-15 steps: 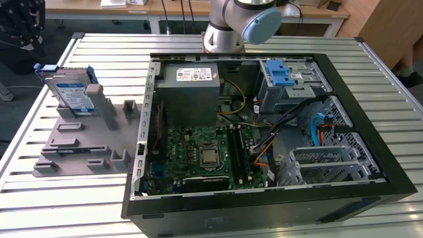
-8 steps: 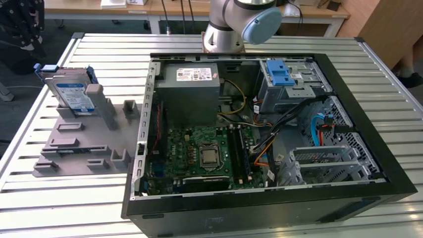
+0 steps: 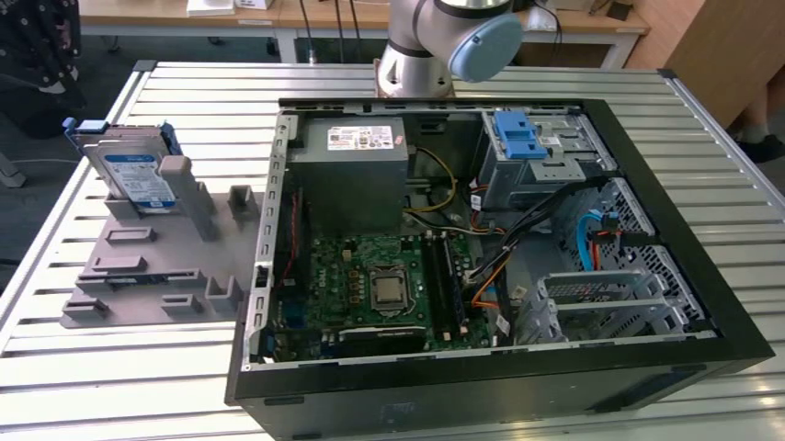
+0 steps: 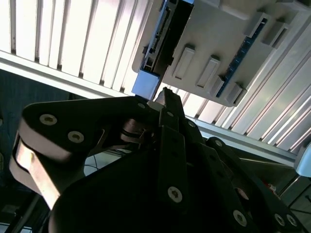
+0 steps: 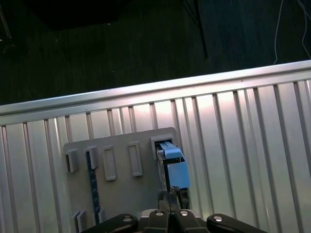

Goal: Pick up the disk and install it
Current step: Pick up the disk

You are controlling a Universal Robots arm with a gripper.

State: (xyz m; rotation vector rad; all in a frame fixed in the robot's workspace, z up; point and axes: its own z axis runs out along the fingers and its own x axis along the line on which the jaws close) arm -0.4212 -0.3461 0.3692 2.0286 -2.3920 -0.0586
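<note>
At exterior view's left, disk (image 3: 129,175) stands in holder (image 3: 135,276) — long axis upright; pincer (image 5: 170,195) pressed together.

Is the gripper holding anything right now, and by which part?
Nothing: the gripper is shut and empty, clear of the disk standing in the grey holder.

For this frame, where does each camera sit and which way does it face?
Exterior view: raised, off the arm, looking down at table, computer case, disk in its holder; arm partly shown.
First wrist view: on the wrist, looking down past the end effector at disk and holder.
Second wrist view: on the wrist, slanted across the end effector's links toward the disk.
Shared: all three show disk and holder.
</note>
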